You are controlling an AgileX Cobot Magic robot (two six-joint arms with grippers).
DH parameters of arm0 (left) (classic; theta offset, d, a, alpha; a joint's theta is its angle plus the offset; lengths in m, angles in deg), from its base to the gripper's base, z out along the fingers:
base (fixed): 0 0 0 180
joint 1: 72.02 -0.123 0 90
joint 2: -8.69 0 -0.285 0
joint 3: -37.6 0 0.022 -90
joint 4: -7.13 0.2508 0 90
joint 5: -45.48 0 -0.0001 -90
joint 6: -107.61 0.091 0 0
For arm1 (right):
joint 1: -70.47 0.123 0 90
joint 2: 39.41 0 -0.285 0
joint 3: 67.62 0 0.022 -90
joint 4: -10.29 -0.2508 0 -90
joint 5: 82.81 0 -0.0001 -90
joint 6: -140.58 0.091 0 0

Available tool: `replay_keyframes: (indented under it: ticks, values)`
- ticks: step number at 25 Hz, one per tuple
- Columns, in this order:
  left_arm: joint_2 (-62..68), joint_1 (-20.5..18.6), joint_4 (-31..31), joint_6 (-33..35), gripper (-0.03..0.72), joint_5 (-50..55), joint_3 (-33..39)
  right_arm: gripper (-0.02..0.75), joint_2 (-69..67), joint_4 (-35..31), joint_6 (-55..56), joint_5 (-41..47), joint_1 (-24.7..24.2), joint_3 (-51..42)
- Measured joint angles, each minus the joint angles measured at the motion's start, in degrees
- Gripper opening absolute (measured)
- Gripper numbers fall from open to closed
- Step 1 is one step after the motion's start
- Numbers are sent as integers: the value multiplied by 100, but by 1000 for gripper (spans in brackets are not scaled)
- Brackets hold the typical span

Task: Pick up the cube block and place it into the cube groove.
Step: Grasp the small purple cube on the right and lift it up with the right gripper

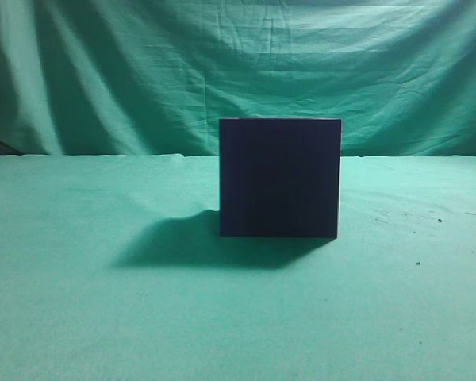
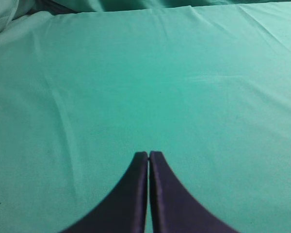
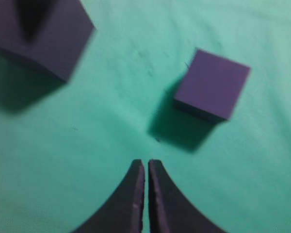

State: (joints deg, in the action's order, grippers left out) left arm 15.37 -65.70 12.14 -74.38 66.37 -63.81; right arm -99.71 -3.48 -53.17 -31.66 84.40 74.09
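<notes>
We see the cube block [image 3: 212, 84] flat on the green counter [image 3: 111, 141], turned askew with one corner toward 11 o'clock; as a cube it has no long axis. It lies at 1 o'clock from our right pincer [image 3: 146, 164], apart from it. The cube groove [image 3: 39, 34] sits at 10 o'clock. Both the right and left pincer [image 2: 148, 155] are closed, empty

Staged lab tabletop, green cloth [image 1: 79, 317] backdrop
</notes>
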Motion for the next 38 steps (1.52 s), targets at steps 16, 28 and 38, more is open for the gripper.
replay_keyframes:
  ticks: [16, 28, 38]
  values:
    - [0, 0, 0, 0, 0, 0, 0, 644, -3313, 1703, 2344, 361, 326, 1513]
    - [0, 0, 0, 0, 0, 0, 0, 577, -4483, 1714, 2423, -182, 9, 1811]
    - [0, 0, 0, 0, 0, 0, 0, 433, -4532, 1703, 2366, 440, 9, 2604]
